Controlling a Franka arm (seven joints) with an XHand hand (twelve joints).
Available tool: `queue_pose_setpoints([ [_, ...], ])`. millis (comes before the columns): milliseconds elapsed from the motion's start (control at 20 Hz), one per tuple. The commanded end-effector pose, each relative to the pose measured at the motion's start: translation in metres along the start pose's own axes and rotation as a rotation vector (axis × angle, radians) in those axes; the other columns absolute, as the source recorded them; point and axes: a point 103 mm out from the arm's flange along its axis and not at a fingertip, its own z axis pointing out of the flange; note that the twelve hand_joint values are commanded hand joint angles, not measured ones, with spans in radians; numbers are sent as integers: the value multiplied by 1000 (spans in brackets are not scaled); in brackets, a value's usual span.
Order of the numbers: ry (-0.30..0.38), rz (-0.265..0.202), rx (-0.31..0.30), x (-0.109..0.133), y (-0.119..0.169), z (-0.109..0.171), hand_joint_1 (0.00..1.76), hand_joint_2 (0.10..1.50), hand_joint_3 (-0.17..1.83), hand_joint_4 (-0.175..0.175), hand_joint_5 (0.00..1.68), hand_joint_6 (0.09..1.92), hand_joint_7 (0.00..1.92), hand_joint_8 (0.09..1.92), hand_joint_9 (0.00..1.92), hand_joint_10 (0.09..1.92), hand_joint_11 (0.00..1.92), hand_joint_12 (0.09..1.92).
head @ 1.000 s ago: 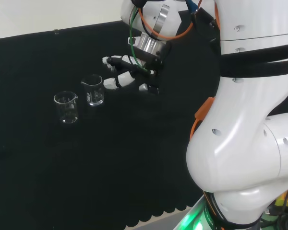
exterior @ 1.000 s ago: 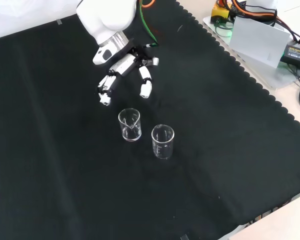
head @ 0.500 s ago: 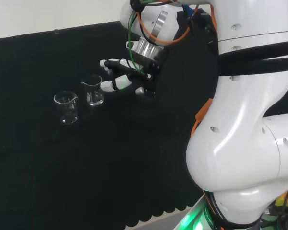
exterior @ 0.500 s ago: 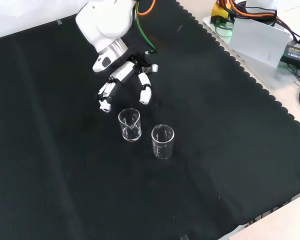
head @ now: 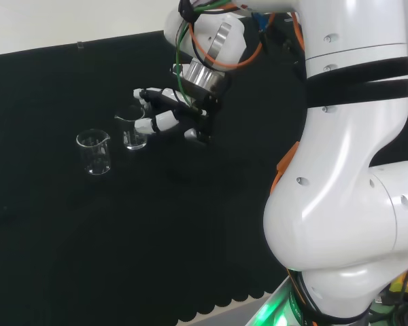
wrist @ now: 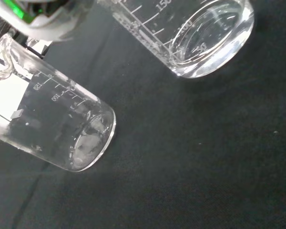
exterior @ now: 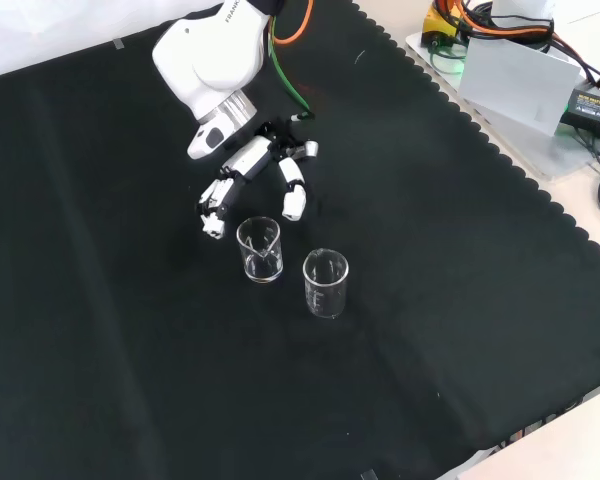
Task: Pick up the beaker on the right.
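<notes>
At upper centre of the front view, the white arm link (exterior: pixel 208 60) has swung a little lower in the frame than half a second back, bringing the robot hand (exterior: pixel 250 168) down toward the two glass beakers on the black tabletop (exterior: pixel 100 330). The fingers are spread and relaxed, holding nothing; the fingertips (exterior: pixel 292 205) now sit just above the near beaker (exterior: pixel 259 249) in that view, closer than before. In the head view the robot hand (head: pixel 171 115) has slid left, its fingers now right beside that beaker (head: pixel 133 131), maybe touching the rim, hard to tell.

Judgement: approach is nearly done, closing the fingers comes next.

The near beaker is right of the pair in the head view, left in the front view, centre of the tabletop. It stands upright, long axis vertical, mouth up; the spout points toward the left of the head view. The other beaker (exterior: pixel 326 284) stands upright just beside it, untouched.
</notes>
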Motion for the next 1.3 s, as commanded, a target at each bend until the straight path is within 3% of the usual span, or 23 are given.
queue_pose_setpoints([
  [50,8,-16,-2,2,5,6,761,511,648,-53,230,87,198,559,307,615,0,1135],
  [550,32,-27,1,1,11,23,759,512,649,-53,248,87,214,564,322,617,0,1142],
  [1300,76,-26,-53,7,18,34,763,515,651,-53,271,87,232,566,344,616,0,1162],
])
